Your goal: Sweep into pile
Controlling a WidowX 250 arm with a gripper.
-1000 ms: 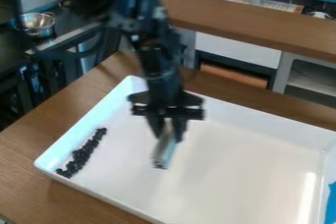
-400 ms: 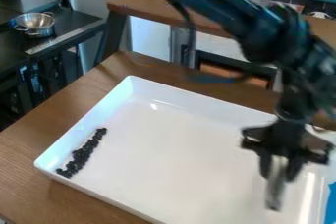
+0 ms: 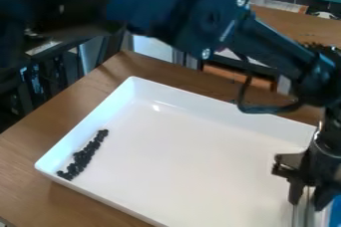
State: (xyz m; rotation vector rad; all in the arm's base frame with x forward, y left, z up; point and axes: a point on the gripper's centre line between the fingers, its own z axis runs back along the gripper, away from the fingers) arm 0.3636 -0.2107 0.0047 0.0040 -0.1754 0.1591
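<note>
Now I have my gripper (image 3: 307,198) at the lower right of the view, its fingers clamped on a pale, narrow tool (image 3: 303,215). The small black pieces (image 3: 83,157) make one uneven line along the left wall of the white tray (image 3: 180,161).

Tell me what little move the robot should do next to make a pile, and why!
I think the gripper should carry its pale tool over to one end of the black bits, ready to push them together. They lie in a long row by the left wall of the tray, and the tool is way over at the right.
</note>
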